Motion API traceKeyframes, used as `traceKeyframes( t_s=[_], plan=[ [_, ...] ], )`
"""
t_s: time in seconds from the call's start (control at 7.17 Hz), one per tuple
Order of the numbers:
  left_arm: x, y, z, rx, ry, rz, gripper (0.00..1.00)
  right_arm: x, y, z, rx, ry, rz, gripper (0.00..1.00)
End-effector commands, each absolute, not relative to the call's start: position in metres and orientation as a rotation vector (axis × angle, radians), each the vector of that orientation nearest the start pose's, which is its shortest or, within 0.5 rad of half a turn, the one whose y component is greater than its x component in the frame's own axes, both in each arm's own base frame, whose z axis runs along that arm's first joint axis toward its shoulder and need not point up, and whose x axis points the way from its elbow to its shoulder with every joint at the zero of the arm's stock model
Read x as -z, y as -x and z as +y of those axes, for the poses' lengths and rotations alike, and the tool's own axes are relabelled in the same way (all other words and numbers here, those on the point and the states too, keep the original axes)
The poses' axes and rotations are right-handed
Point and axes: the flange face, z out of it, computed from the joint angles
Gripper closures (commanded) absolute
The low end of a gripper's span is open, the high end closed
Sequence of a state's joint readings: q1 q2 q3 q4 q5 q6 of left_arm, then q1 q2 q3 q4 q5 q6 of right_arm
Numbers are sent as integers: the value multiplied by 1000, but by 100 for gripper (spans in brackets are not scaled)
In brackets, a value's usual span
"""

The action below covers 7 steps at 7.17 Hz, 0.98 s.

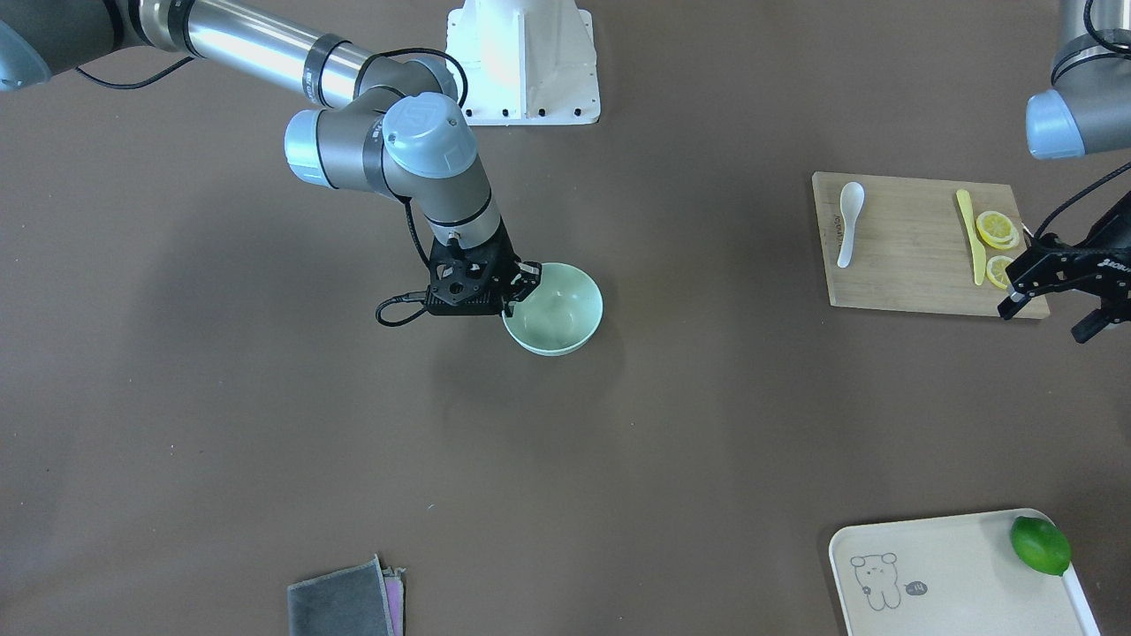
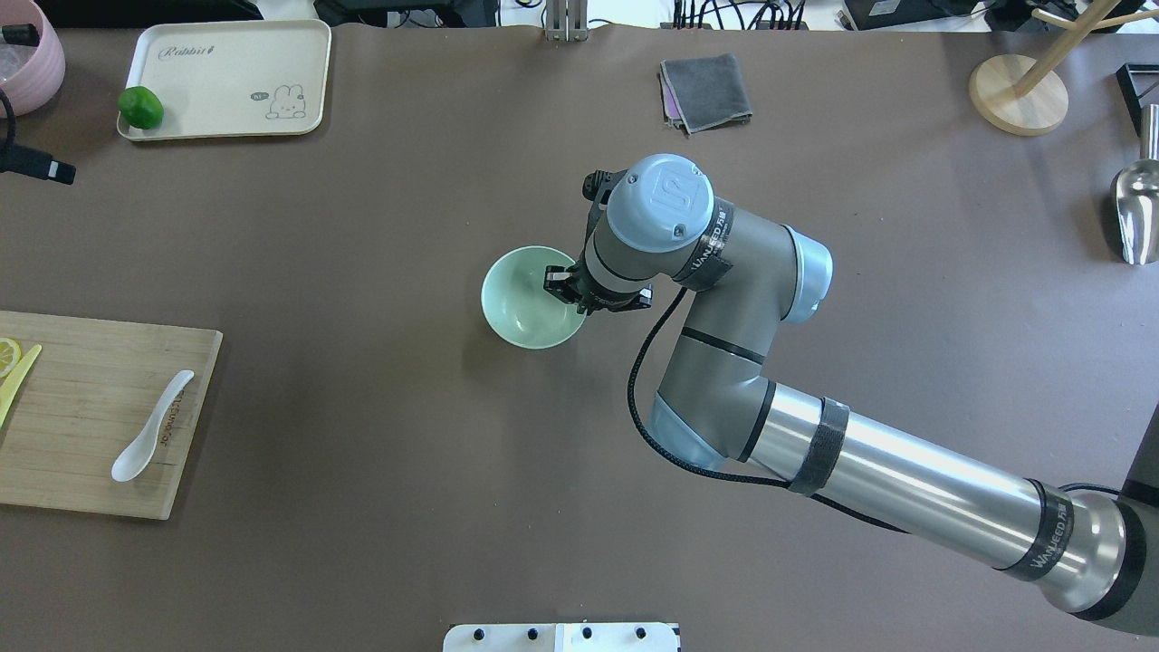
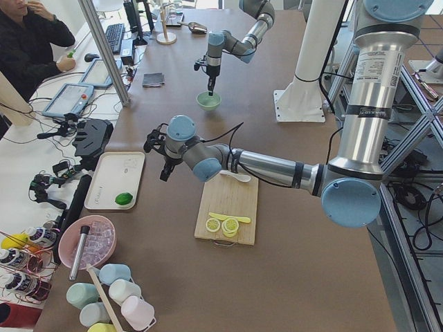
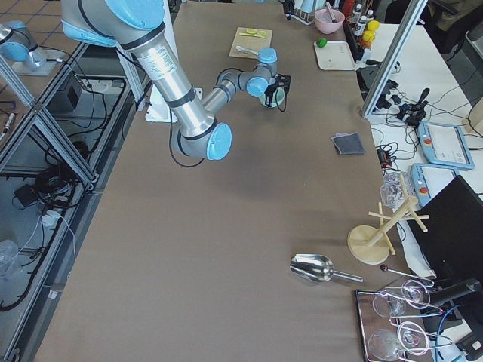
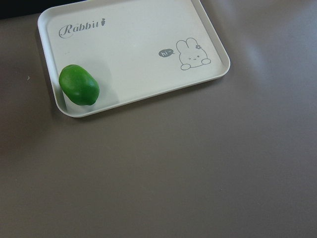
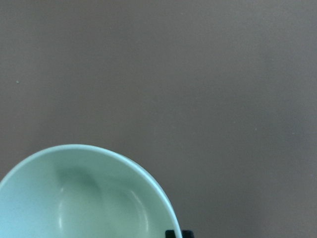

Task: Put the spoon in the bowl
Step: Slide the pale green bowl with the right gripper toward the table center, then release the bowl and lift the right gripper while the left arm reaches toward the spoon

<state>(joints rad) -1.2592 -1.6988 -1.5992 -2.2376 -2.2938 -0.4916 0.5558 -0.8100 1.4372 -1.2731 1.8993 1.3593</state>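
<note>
Bowl: the round pale mint-green bowl [image 1: 565,311], smooth and deep-sided, stands upright on the brown table [image 1: 265,397], near its middle.
Right gripper: the black two-finger right gripper [image 1: 519,291] points down at the bowl's rim, on the side toward the robot's right. In the right wrist view one dark fingertip shows just outside the rim. The fingers pinch the rim.
Arm base: a white metal mounting base [image 1: 523,62] sits on the robot's side of the bowl, apart from it.
Cloth: a folded grey cloth with a pink edge [image 1: 340,602] lies well apart from the bowl, on the operators' side and toward the robot's right.
Board: a rectangular light bamboo cutting board [image 1: 910,265] lies flat, well apart from the bowl toward the robot's left.
Spoon: the small white ceramic-style soup spoon [image 1: 850,221] lies on the board's end nearest the bowl, with its scoop toward the robot. It is well apart from the bowl and neither gripper touches it.
Knife: a slim yellow knife [image 1: 972,237] lies on the board's end farther from the bowl, roughly parallel to the spoon.
Lemon: three yellow lemon slices [image 1: 997,228] lie just beyond the knife, as seen from the bowl.
Left gripper: the black left gripper [image 1: 1043,322] hangs over bare table between the board and the tray. Its fingers are spread wide and hold nothing.
Tray: a cream rectangular tray with a rabbit drawing [image 1: 954,574] lies farther still, toward the robot's left on the operators' side.
Lime: a green lime [image 1: 1040,545] rests in one corner of the tray.
</note>
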Motion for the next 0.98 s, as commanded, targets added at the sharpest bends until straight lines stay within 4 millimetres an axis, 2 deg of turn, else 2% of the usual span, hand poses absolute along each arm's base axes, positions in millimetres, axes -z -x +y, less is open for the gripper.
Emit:
traceKeyframes(
  t_s=[0.0, 0.14, 0.28, 0.42, 0.56, 0.7, 0.84],
  plan=[
    [-496, -113, -564, -142, -465, 937, 2, -218, 581, -480, -172, -56, -963, 1],
    [-493, -120, -563, -154, -466, 941, 2, -217, 581, -479, -173, -53, -961, 0],
    [-488, -132, -560, -168, -462, 951, 2, -215, 572, -486, -183, -53, -964, 0],
    [-459, -164, -560, -113, -422, 1011, 2, -216, 555, -497, -194, -31, -973, 0],
    [-441, -200, -540, -103, -401, 1051, 2, -215, 530, -506, -216, -19, -964, 0],
    [-440, -218, -511, -138, -394, 1056, 2, -224, 501, -506, -223, -32, -963, 0],
    [-450, -222, -479, -159, -387, 1040, 2, -240, 466, -513, -223, -32, -969, 0]
  ],
)
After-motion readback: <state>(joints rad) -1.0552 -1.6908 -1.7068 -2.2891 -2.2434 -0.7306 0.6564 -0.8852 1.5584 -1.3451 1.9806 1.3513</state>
